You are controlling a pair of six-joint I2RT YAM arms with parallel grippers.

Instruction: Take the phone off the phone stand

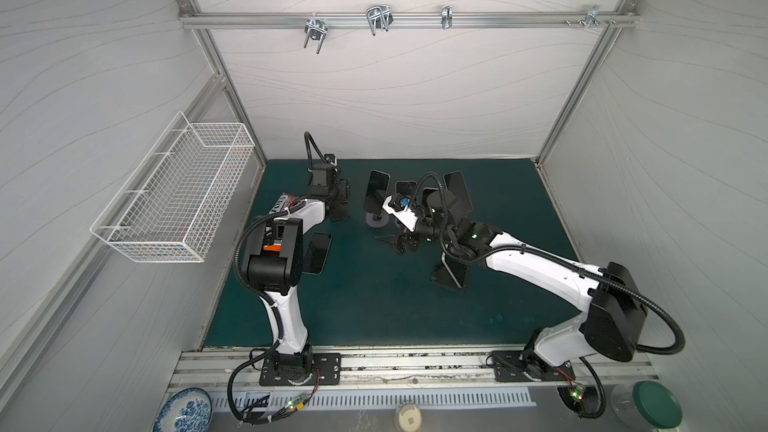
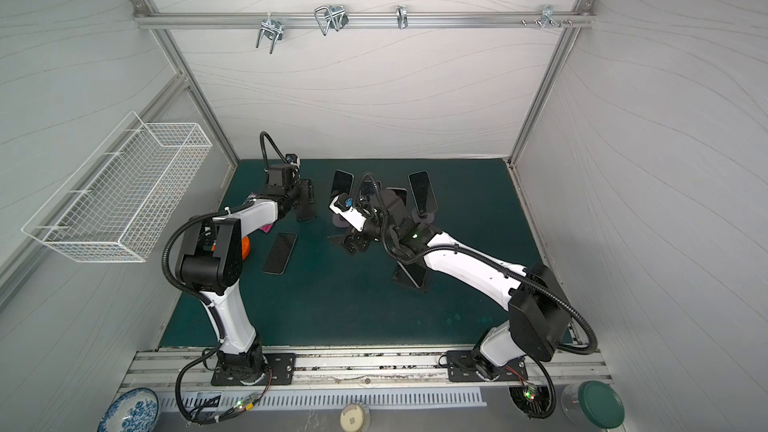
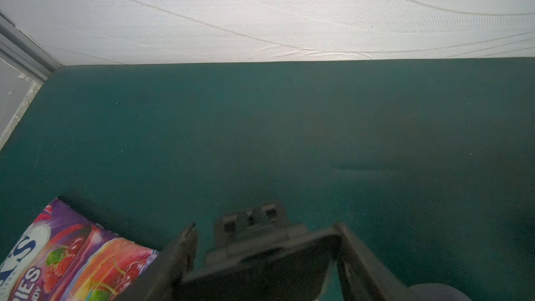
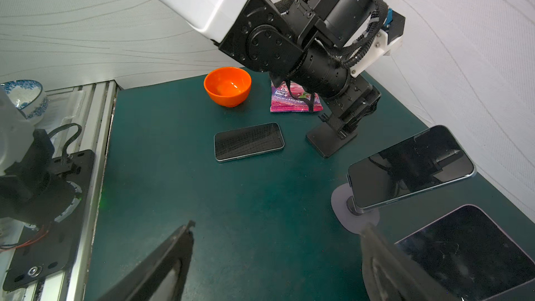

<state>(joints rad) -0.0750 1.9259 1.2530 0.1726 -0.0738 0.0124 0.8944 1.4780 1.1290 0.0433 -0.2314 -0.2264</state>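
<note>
Left of the black phone stand (image 1: 340,207) lies a purple candy pouch (image 4: 292,100), and past the pouch, nearer my left base, sits an orange bowl (image 4: 227,85). My left claw (image 3: 265,225) is at the phone stand itself, with its fingers (image 3: 185,247) on either side of the stand's upright plate. One finger touches the plate's edge and a sliver of green mat (image 3: 260,125) shows beside the other, so this claw is loosely spread, not pinching. The stand carries nothing. The phone (image 1: 318,253) lies flat on the mat, screen up, just in front of the stand on the side toward my bases, and apart from it. Right of the stand a second phone (image 1: 376,192) leans on a round-footed holder (image 4: 344,212), and a third phone (image 1: 458,192) is propped farther right. My right claw (image 1: 398,243) hangs over the mat to the right of the stand, near that holder, with its jaws spread wide and nothing between them. Farthest right of the stand, under my right forearm, a fourth phone (image 1: 454,273) rests on a dark holder (image 1: 446,282).
</note>
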